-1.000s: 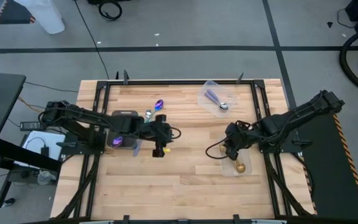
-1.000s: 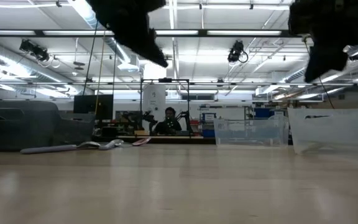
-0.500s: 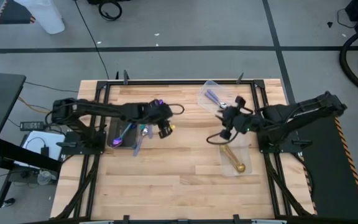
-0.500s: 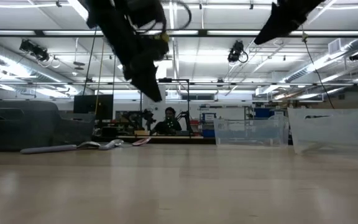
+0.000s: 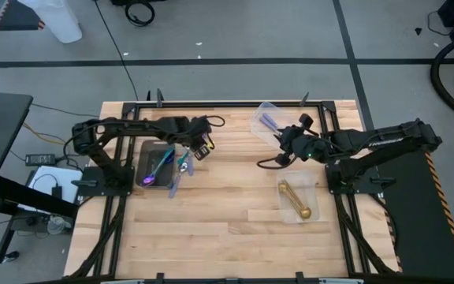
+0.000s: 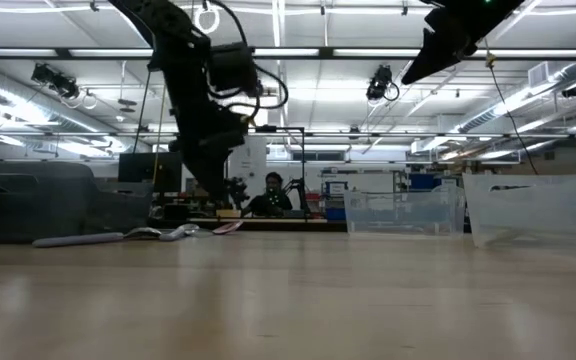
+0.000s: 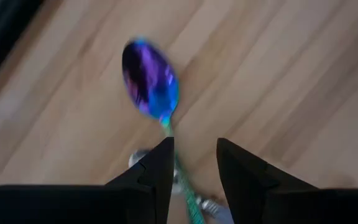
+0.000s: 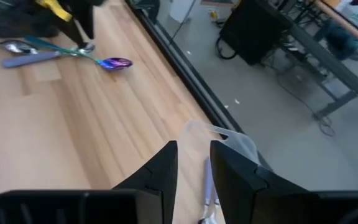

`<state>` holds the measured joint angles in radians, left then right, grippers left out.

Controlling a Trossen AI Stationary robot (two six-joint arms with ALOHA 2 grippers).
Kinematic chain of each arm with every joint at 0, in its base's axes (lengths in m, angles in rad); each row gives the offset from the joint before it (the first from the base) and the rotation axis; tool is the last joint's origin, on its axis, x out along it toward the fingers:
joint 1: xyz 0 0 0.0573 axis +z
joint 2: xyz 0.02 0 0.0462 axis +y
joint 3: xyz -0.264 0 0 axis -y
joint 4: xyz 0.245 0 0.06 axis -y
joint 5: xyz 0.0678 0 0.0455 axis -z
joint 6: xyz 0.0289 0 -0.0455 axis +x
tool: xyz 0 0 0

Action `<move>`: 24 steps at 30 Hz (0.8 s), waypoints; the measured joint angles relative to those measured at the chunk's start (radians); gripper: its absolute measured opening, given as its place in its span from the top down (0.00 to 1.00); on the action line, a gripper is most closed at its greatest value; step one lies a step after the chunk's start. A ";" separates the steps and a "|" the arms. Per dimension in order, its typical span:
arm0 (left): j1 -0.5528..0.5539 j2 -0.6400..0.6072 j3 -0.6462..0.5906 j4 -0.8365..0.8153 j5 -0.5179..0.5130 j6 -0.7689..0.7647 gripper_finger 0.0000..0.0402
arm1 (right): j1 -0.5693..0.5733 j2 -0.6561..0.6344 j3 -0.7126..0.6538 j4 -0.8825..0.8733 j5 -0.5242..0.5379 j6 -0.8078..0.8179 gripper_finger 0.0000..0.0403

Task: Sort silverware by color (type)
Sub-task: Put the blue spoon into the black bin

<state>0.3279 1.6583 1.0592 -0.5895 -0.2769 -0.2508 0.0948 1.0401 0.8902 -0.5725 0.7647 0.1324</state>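
Note:
My left gripper (image 5: 201, 147) is open and hovers over an iridescent purple-blue spoon (image 7: 149, 78) lying flat on the wood. Its fingers stand on either side of the spoon's teal handle (image 7: 180, 171), above it. A silver spoon with a lilac handle (image 8: 27, 60) lies beside that one. Another purple spoon (image 5: 162, 164) lies in the dark tray (image 5: 150, 150). My right gripper (image 5: 284, 142) is open and raised beside a clear container (image 5: 268, 120) that holds a lilac-handled spoon (image 8: 207, 186). A gold spoon (image 5: 296, 201) lies in a second clear container.
Spoons lie on the wood at the tray's right side. Bare wood fills the table's middle and near half. A black frame runs round the table edge (image 5: 227, 103). In the low view, a person (image 6: 272, 192) sits far behind the table.
My left gripper has swung from the table's middle toward the far edge and come over the iridescent spoon. My right gripper has left the gold spoon in its container, risen and moved toward the far edge, to the container with the lilac spoon.

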 joint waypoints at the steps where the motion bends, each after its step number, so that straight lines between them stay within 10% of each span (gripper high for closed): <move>1: 0.007 0.008 0.000 -0.015 0.001 -0.003 0.68 | 0.000 0.000 0.000 0.002 -0.011 -0.004 0.74; 24: 0.085 0.149 0.000 0.031 -0.003 0.108 0.68 | 0.000 0.000 0.000 0.049 -0.086 -0.024 0.74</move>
<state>0.4133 1.8077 1.0592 -0.5582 -0.2804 -0.1424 0.0948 1.0405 0.8898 -0.5232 0.6785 0.1085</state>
